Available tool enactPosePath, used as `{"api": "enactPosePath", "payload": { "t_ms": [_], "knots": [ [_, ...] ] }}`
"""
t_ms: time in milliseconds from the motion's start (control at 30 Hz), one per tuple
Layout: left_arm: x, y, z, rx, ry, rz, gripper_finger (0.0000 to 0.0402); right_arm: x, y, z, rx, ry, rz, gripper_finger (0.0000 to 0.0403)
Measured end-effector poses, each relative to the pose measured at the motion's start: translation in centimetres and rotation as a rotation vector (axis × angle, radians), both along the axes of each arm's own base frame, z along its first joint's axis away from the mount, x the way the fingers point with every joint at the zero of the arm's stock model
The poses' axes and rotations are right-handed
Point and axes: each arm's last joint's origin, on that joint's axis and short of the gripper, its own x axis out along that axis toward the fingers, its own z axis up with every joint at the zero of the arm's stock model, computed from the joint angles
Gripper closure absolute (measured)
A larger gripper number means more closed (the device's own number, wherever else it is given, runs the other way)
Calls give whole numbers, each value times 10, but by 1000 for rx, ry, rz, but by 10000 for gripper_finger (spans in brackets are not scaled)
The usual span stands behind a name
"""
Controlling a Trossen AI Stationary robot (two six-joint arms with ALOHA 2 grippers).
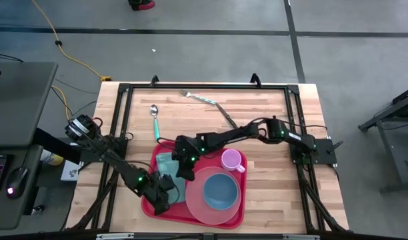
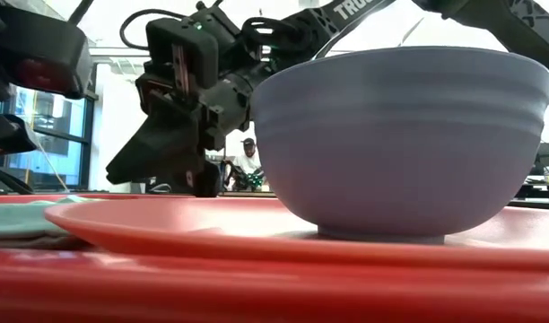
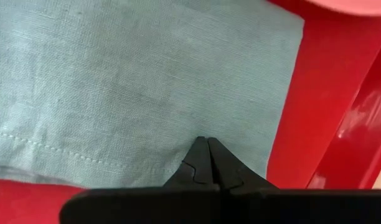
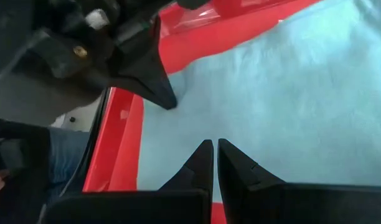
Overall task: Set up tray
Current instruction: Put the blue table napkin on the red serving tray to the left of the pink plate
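Tray sits directly under both sets of jaws, long axis toward the arms' bases. Left gripper and right gripper both closed, left tips probably touching the napkin, right tips above it, gripping nothing.

One piece of lettering can be read — white capitals "TROSS", cut off at the picture's top edge, on the dark arm link reaching in above the blue bowl in the low view. The other views show no legible text, numbers or labels.
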Motion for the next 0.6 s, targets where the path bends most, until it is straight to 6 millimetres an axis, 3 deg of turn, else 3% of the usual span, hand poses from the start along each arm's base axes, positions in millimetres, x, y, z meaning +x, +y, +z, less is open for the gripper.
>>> {"api": "enactPosePath", "payload": {
  "t_ms": [600],
  "knots": [
    [-15, -8, -3, -59, 146, -165, 393, 1, -13, 0, 19, 7, -27, 403]
  ]
}}
